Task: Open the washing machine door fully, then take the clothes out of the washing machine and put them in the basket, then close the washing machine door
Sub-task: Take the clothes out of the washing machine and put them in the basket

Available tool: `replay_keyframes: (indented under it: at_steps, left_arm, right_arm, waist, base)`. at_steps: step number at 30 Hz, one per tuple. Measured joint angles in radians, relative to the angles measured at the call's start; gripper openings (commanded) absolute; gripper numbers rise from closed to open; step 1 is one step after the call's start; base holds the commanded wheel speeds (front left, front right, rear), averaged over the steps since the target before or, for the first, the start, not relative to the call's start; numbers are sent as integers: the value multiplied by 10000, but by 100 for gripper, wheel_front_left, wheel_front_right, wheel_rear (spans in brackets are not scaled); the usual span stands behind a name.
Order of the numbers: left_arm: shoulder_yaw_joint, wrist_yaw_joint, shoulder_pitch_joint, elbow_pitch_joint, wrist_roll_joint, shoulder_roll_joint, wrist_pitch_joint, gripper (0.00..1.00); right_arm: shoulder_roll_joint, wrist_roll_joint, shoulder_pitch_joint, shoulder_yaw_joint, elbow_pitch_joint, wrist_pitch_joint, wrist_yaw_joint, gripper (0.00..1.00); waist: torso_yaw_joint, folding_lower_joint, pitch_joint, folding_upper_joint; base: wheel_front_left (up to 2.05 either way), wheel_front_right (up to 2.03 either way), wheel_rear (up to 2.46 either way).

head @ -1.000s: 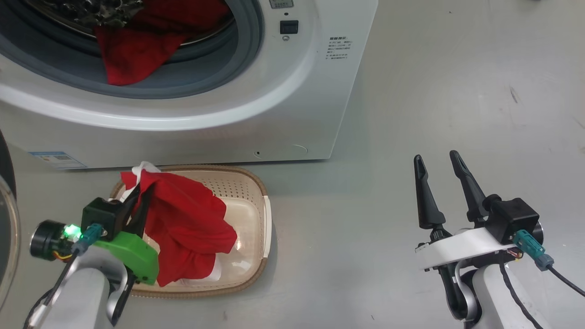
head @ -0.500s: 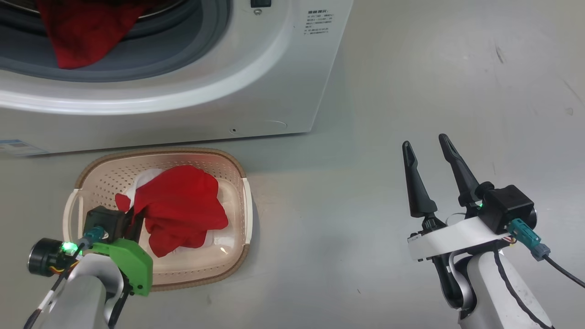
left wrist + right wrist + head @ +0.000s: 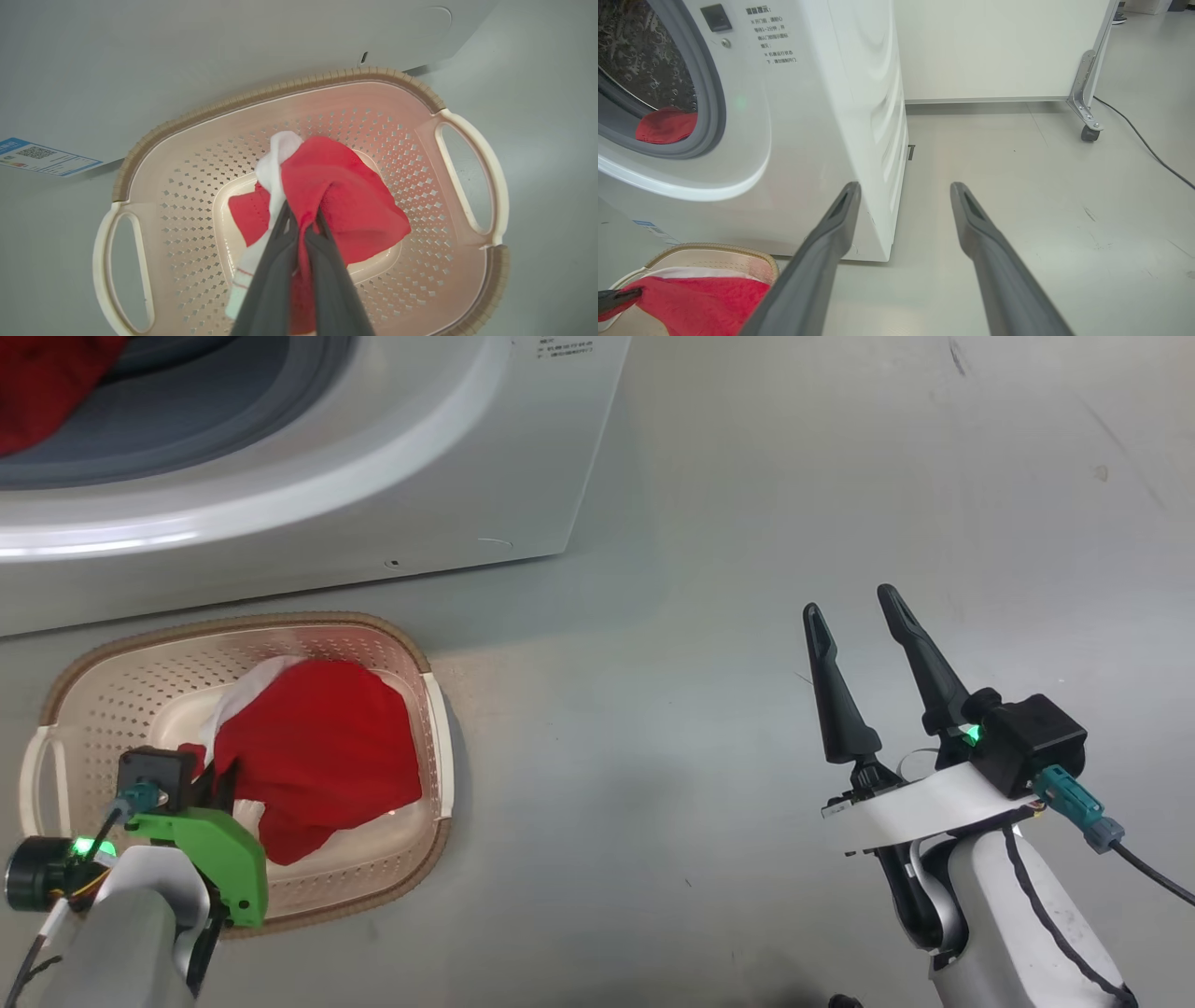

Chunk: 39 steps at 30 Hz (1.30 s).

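Sinking lower, the red garment [image 3: 317, 747] is settling into the basket [image 3: 233, 621], left gripper [image 3: 302, 214] still pinching it, right gripper [image 3: 848, 599] idling spread, a second red garment [image 3: 47, 383] waiting in the washing machine [image 3: 373, 476] at far left.

Cannot see the tips of the left gripper [image 3: 303, 219] — buried in folds of the red garment [image 3: 345, 196] over the basket [image 3: 196, 154]. Cannot make out the basket's near corner in the head view, behind the green wrist mount [image 3: 219, 859]. Cannot read the blue label [image 3: 42, 156], cropped at the left wrist view's edge, nor the small lettering [image 3: 771, 35] on the washing machine [image 3: 822, 116] — too fine. Cannot follow the second red garment [image 3: 42, 383] past the head view's top left corner.
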Motion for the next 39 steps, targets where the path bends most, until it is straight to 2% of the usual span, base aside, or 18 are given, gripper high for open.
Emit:
replay_keyframes:
  at_steps: [3, 4, 5, 6, 7, 8, 16, 24, 32, 39]
  left_arm:
    - [6, 0, -179, 307, -31, -128, 0, 0]
    - [31, 17, -199, 380, -42, -157, -12, 4]
    - [82, 71, -232, 454, -86, -174, -15, 22]
    - [140, 86, -285, 514, -117, -180, -29, 57]
    - [167, 86, -353, 571, -117, -180, -36, 85]
    - [186, 88, -428, 629, -119, -186, -102, 100]
    - [171, 86, -718, 1124, -161, -385, -142, 100]
    - [-104, 71, -834, 1281, -86, -602, -878, 100]
    - [-100, -17, -995, 940, -98, -1005, -1425, 100]
    - [-102, -104, -995, 276, -357, -1383, -1465, 100]
  right_arm:
    - [6, 8, -40, -92, 0, 0, -12, 100]
    - [6, 8, -64, -94, 0, 0, -12, 100]
    - [8, 10, -94, -98, 0, 0, -13, 100]
    - [8, 10, -124, -105, 0, 0, -13, 100]
    - [10, 10, -141, -107, 0, 0, -13, 100]
    - [10, 10, -145, -109, 0, 0, -13, 100]
    - [23, 10, -172, -188, 59, 0, -59, 100]
    - [31, 10, -181, -382, 207, -52, -59, 100]
    - [33, 10, -167, -796, 418, -54, -59, 100]
    - [-61, 10, 91, -1106, 604, -54, -58, 100]
  waist:
    - [-145, 0, 161, 0]
    - [-181, 0, 199, 0]
    - [-208, 0, 229, 0]
    - [-225, 0, 253, 0]
    - [-233, 0, 267, 0]
    - [-229, 0, 268, 0]
    - [-71, 0, 118, 0]
    - [145, 0, -326, 0]
    - [476, 0, -1063, 0]
    - [909, 0, -1860, 0]
  base:
    - [0, 0, 0]
    - [0, 0, 0]
    - [0, 0, 0]
    - [0, 0, 0]
    - [0, 0, 0]
    - [0, 0, 0]
    - [0, 0, 0]
    - [0, 0, 0]
    - [0, 0, 0]
    - [0, 0, 0]
